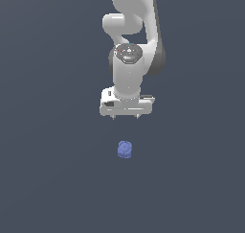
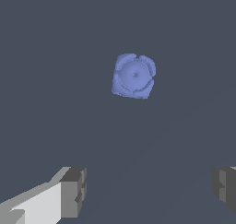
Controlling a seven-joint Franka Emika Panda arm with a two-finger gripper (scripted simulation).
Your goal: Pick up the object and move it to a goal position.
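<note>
"On the floor, nearer than me, sits the object [image 1: 124,149], alone. Why?"

"My gripper [image 1: 126,116] hangs above, fingers [image 2: 73,191] spread wide, holding nothing, so it fits between."

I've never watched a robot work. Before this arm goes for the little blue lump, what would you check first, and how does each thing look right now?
1. Gripper open wide enough: ok, the gap between its fingers is much wider than the blue lump.
2. Gripper empty: ok, nothing between the fingers.
3. Lump free to grab: ok, it sits alone on the dark floor, nothing touching it.
4. Gripper lined up over the lump: not ok, in the exterior view the gripper is apart from the lump, and in the wrist view the lump lies outside the finger gap.
5. Goal position known: cannot tell, no marker shows.
</note>
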